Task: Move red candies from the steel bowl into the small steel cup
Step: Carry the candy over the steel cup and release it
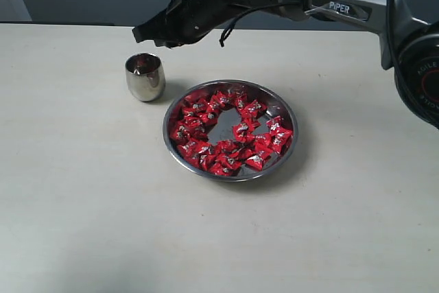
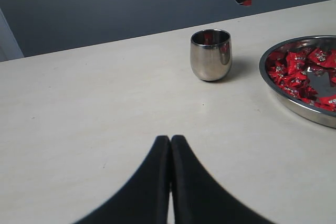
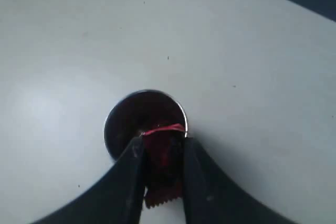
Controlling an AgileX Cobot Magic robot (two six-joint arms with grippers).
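Note:
The wide steel bowl [image 1: 287, 111] sits mid-table with several red candies [image 1: 226, 128] ringed around its bare centre; its edge [image 2: 299, 106] also shows in the left wrist view. The small steel cup [image 1: 145, 77] stands upright to the bowl's left, with some red showing inside [image 2: 209, 38]. My right gripper [image 1: 142, 33] hovers above the cup, shut on one red candy [image 3: 164, 153] held over the cup's mouth [image 3: 145, 109]. My left gripper [image 2: 170, 140] is shut and empty, low over bare table, well short of the cup [image 2: 210, 55].
The pale tabletop [image 1: 82, 190] stretches around the bowl and cup. The right arm [image 1: 343, 5] reaches across from the upper right, above the bowl's far side. A dark wall runs behind the table's back edge.

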